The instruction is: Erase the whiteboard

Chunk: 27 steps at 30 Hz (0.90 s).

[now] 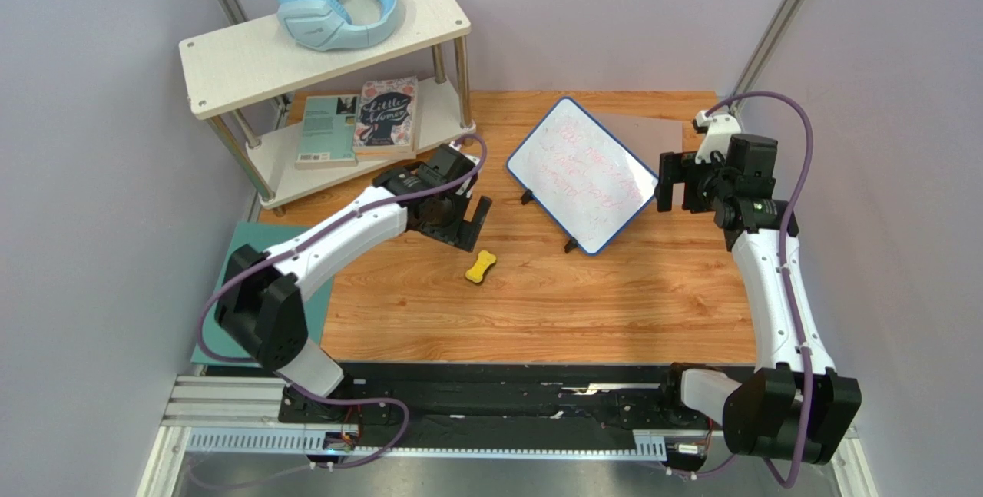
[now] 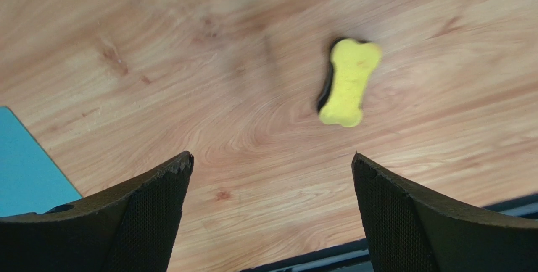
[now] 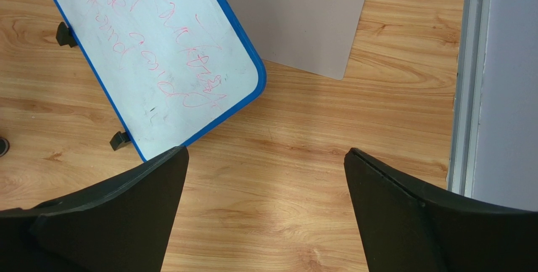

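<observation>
1 whiteboard (image 1: 583, 174), blue frame, pink-red scribbles, is sitting tilted on black feet at the back-centre of the worktop (image 1: 554, 301), w/ 1 grey sheet (image 1: 663, 128) lying partly behind it. 1 yellow bone-shaped eraser (image 1: 481, 265) is lying flat in front-left of the board, apart from it. 2 arms: left claw (image 1: 471, 230) is hovering just above and beside the eraser, jaws spread wide, gripping nothing; right claw (image 1: 666, 183) is hanging next to the board's right edge, jaws also wide, holding nothing. Far left, 1 two-tier shelf (image 1: 231, 59) is carrying 1 pr light-blue headphones (image 1: 335, 4) on top and 2 books (image 1: 358, 123) below. 1 teal mat (image 1: 248, 246) is lying under the left arm. Nothing is blocking the board face.
</observation>
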Motion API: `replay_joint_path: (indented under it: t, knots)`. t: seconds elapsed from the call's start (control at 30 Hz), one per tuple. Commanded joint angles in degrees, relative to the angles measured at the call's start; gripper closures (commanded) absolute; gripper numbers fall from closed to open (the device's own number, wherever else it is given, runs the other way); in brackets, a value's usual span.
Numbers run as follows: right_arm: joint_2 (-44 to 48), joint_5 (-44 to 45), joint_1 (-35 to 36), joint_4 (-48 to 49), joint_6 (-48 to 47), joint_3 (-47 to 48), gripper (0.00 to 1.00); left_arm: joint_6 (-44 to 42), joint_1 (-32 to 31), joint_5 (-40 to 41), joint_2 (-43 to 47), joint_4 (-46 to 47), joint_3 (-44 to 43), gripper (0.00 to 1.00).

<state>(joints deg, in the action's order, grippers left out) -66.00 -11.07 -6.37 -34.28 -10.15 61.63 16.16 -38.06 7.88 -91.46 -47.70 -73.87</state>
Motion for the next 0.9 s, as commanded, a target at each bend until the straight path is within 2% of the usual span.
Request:
replay_joint_path:
  t: [0.0, 0.1, 0.23, 0.7, 0.87]
  knots:
    - [0.9, -1.5, -0.4, 0.1, 1.4, 1.7, 0.0, -2.1, 0.1, -7.6, 5.2, 7.4, 2.2, 0.01]
    - [0.1, -3.1, -1.0, 0.1, 1.9, 1.7, 0.0, -2.5, 0.1, -12.0, 4.2, 9.6, 3.3, 0.02]
    - [-0.1, -10.9, -3.1, 0.4, 2.6, 1.5, 0.0, -3.2, 0.0, -16.9, 0.2, 10.8, 3.4, 0.06]
    - [-3.4, -19.0, -6.6, 0.7, 5.0, 1.9, 0.0, -4.1, -0.9, -18.1, -9.6, 14.9, 1.9, 0.11]
    - [-4.5, -20.4, -8.0, 0.8, 5.0, 2.0, 0.0, -3.2, -1.4, -14.2, -12.2, 13.8, 0.3, 0.12]
